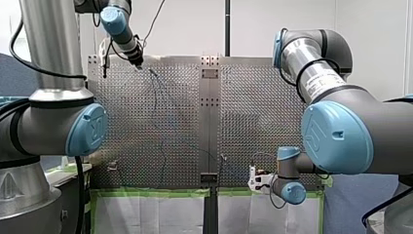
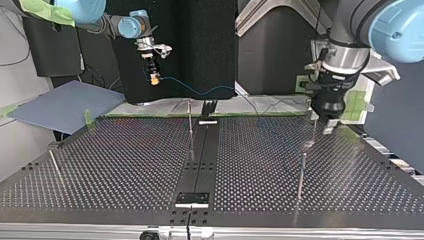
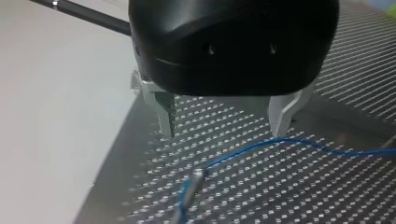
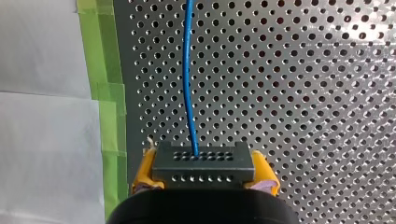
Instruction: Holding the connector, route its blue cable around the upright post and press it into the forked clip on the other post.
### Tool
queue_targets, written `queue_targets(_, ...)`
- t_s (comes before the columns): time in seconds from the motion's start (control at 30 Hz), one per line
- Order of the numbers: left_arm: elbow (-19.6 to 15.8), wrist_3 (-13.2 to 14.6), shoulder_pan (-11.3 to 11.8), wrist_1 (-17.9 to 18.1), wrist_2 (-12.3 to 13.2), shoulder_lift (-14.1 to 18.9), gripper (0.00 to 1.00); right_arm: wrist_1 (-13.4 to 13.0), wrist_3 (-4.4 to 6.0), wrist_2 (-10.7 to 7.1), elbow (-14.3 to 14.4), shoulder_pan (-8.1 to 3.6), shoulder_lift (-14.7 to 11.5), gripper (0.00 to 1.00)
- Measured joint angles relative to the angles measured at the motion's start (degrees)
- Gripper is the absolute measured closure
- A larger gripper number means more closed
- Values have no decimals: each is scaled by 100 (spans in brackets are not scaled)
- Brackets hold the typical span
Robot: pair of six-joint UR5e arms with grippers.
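My right gripper (image 4: 204, 173) is shut on the dark grey connector (image 4: 203, 157), yellow pads on both of its sides. The blue cable (image 4: 187, 70) leaves the connector and runs ahead over the perforated table. In the top view my right gripper (image 2: 154, 78) hangs above the table's far edge, and the cable (image 2: 215, 90) sags to the right. My left gripper (image 3: 224, 126) is open with nothing between its metal fingers (image 3: 166, 114). The cable (image 3: 261, 145) runs just beyond them and meets the top of a thin post (image 3: 199, 173). My left gripper (image 2: 326, 127) hovers over that post (image 2: 301, 170).
A second thin post (image 2: 190, 122) stands near the table's far middle, a third (image 2: 55, 165) at the top view's left. A dark centre strip (image 2: 200, 155) divides the table. Green tape (image 4: 100, 93) lines the table's edge. A blue-grey sheet (image 2: 65, 105) lies beyond the far left corner.
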Motion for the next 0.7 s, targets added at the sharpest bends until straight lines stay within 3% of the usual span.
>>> queue_targets(0.37, 87, -21, -16, 20, -216, 43, 0, 18, -7, -1, -1, 2, 0, 100)
queue_targets(0.7, 87, -45, -21, 15, -254, 50, 0, 30, -8, -7, 0, 12, 0, 100)
